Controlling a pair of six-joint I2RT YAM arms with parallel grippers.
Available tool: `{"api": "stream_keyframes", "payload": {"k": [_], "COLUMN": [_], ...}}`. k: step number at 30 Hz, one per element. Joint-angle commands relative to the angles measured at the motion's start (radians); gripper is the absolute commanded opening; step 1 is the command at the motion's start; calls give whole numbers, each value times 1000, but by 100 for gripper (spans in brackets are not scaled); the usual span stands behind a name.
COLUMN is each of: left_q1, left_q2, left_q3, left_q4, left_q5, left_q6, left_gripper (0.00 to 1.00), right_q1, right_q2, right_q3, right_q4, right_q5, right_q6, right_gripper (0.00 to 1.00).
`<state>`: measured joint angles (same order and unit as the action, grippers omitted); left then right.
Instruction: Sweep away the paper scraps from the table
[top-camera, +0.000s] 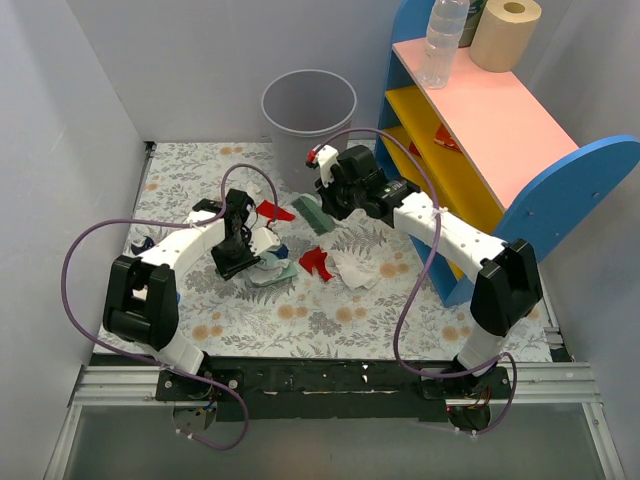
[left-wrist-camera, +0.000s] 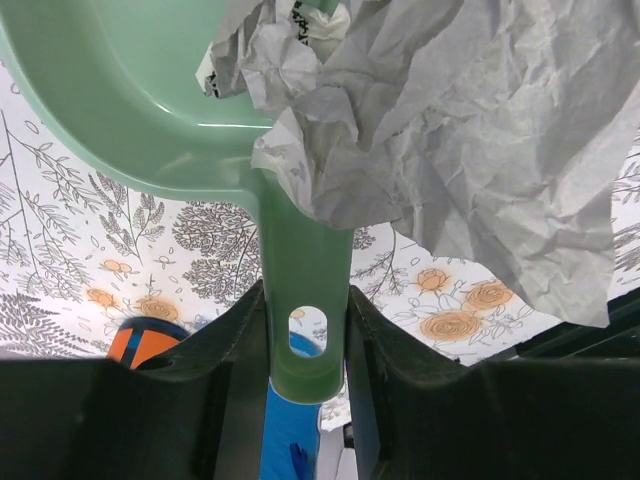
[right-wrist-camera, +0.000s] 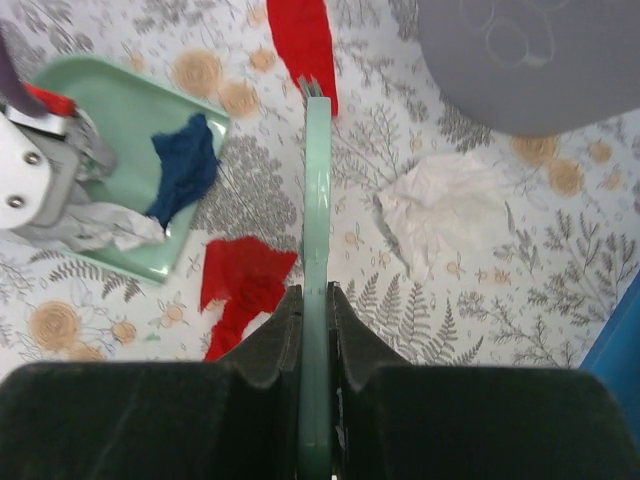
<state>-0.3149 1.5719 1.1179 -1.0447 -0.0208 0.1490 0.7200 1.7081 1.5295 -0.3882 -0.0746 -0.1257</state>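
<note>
My left gripper (left-wrist-camera: 305, 335) is shut on the handle of the mint-green dustpan (left-wrist-camera: 120, 100), seen left of centre in the top view (top-camera: 272, 275). A big crumpled white scrap (left-wrist-camera: 470, 130) lies in the pan, with a dark blue scrap (right-wrist-camera: 185, 165). My right gripper (right-wrist-camera: 317, 310) is shut on the thin green brush handle (right-wrist-camera: 317, 190), just right of the pan in the top view (top-camera: 325, 205). On the cloth lie a red scrap (right-wrist-camera: 245, 285) beside the pan's lip, another red scrap (right-wrist-camera: 305, 40) by the brush's far end, and a white scrap (right-wrist-camera: 440, 205) to the right.
A grey waste bin (top-camera: 308, 105) stands at the table's back edge. The pink-topped blue and yellow shelf (top-camera: 480, 110) fills the right side, with a bottle and a paper roll on top. Some blue objects (top-camera: 140, 240) lie at the far left. Grey walls close in the left and back.
</note>
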Motion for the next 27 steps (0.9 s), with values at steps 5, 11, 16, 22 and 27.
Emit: {"api": "stream_keyframes", "payload": {"k": [5, 11, 16, 22, 27], "left_q1": [-35, -90, -104, -104, -102], "left_q2": [56, 89, 103, 93, 82], "left_q3": [6, 5, 14, 34, 10], "left_q4": [3, 35, 84, 109, 133], "left_q5": [-59, -38, -16, 18, 55], "left_q6": [35, -5, -55, -111, -135], "left_gripper": [0, 0, 0, 0, 0], "right_q1": [15, 30, -17, -94, -111], "right_q2": [73, 97, 131, 136, 85], "right_q3": [-23, -6, 56, 92, 80], "right_q4": [28, 23, 57, 58, 64], "right_q5": [19, -115, -286, -335, -320], "right_q6": [-34, 82, 218, 276, 253], "right_gripper": [1, 1, 1, 1, 1]}}
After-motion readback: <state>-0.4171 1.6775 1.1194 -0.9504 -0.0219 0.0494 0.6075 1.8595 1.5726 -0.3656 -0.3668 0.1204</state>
